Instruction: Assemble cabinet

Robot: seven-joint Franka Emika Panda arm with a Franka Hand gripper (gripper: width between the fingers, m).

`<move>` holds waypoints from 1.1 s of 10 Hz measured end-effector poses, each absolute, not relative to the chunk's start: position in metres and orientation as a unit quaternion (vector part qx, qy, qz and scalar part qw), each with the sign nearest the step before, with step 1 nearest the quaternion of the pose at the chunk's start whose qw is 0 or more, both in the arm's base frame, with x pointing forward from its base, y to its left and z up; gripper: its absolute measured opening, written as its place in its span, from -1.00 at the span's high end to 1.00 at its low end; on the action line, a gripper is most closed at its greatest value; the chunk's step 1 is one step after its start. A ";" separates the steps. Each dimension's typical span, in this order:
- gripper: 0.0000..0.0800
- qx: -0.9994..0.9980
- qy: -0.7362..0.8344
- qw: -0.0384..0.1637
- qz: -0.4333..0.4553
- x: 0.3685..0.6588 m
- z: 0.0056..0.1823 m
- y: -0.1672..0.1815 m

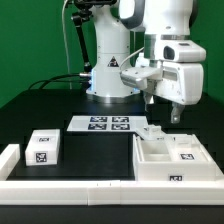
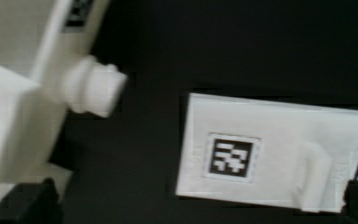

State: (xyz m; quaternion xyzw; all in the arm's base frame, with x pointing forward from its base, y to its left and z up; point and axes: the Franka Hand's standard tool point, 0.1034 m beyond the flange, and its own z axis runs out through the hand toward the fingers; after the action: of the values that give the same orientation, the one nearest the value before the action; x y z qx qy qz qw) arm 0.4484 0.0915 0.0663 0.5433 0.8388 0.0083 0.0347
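Note:
The cabinet body is a large white hollow box with black-and-white tags, on the black table at the exterior view's right. My gripper hangs above its rear left corner, apart from it. In the wrist view the cabinet's white edge shows with a short round peg sticking out of it. My gripper is open and empty; its dark fingertips sit at the picture's two sides, with bare table and a tagged white piece between them.
A small white block with a tag lies at the exterior view's left. The marker board lies behind the cabinet. A low white border rail runs along the front. The arm's base stands at the back.

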 end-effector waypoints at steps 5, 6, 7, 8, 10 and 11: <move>-0.99 0.551 0.835 0.016 -0.005 0.431 0.049 0.088; -0.99 0.548 0.836 0.013 -0.007 0.426 0.045 0.089; -0.99 0.546 0.838 0.007 -0.006 0.420 0.036 0.090; -0.99 0.547 0.837 0.003 -0.004 0.416 0.029 0.090; -0.99 0.552 0.834 -0.005 -0.007 0.411 0.020 0.086; -0.99 0.553 0.833 -0.006 -0.007 0.410 0.019 0.085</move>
State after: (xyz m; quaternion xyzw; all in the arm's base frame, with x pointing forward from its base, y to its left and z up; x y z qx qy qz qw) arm 0.4100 0.0849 0.0185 0.5533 0.8330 -0.0066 -0.0063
